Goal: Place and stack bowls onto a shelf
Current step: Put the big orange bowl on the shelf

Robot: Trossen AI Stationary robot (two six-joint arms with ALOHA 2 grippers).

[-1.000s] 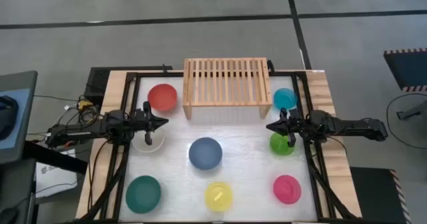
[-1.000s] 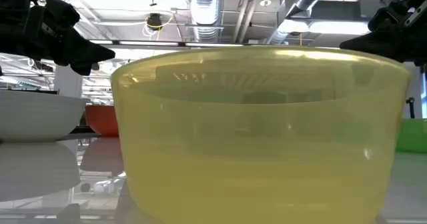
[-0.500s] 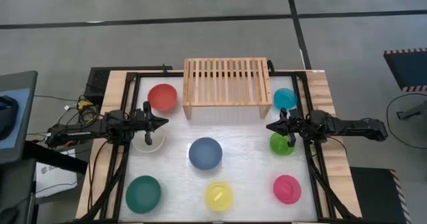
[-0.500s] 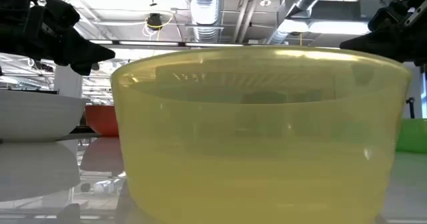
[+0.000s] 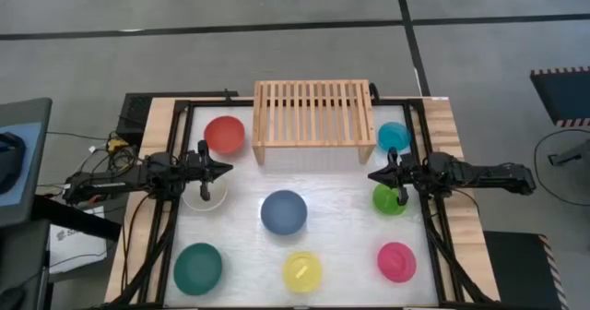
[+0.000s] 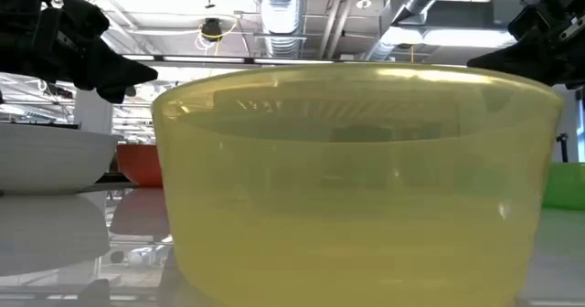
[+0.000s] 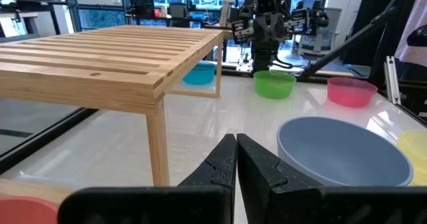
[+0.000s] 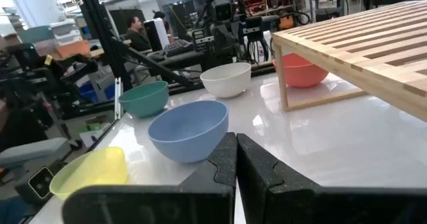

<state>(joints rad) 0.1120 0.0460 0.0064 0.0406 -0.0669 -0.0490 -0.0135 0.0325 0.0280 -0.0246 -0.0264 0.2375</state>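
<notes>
Several small round bowls sit upright on the white table: red (image 5: 224,134), white (image 5: 205,190), slate blue (image 5: 283,211), teal green (image 5: 198,267), yellow (image 5: 301,271), pink (image 5: 396,261), lime green (image 5: 389,199) and cyan (image 5: 394,137). The light-wood slatted shelf (image 5: 313,114) stands on its two side legs at the far middle, with nothing on top. My left gripper (image 5: 228,168) hovers shut above the white bowl's far side, pointing right. My right gripper (image 5: 371,174) hovers shut over the lime bowl's far-left side, pointing left. The wrist views show both finger pairs closed (image 7: 236,154) (image 8: 235,152).
A dark metal frame (image 5: 175,208) runs along the table's edges. In the low view the yellow bowl (image 6: 356,179) fills most of the picture. Bare table lies in front of the shelf, between the two grippers. People and equipment show in the room beyond.
</notes>
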